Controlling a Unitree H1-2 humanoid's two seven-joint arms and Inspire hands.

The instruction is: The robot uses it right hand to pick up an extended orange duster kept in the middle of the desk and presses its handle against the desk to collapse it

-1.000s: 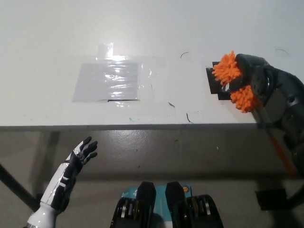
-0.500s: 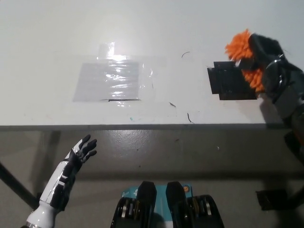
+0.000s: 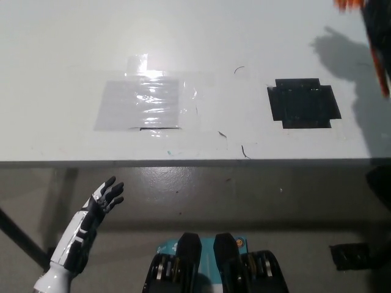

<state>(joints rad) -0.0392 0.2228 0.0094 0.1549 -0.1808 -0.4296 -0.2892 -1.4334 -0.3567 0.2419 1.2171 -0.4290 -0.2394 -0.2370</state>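
Orange fluffy duster (image 3: pixel 348 4) is lifted far above the black tape square (image 3: pixel 303 106), right hand's (image 3: pixel 377 24) fingers unreadable, collapsing unstarted; white left hand (image 3: pixel 101 201) idles open-fingered

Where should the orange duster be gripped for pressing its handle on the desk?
Probably on the thin handle just below the fluffy head, coming from the right: the head looks soft, and the handle slants toward the desk's near edge. Most of it is out of frame.
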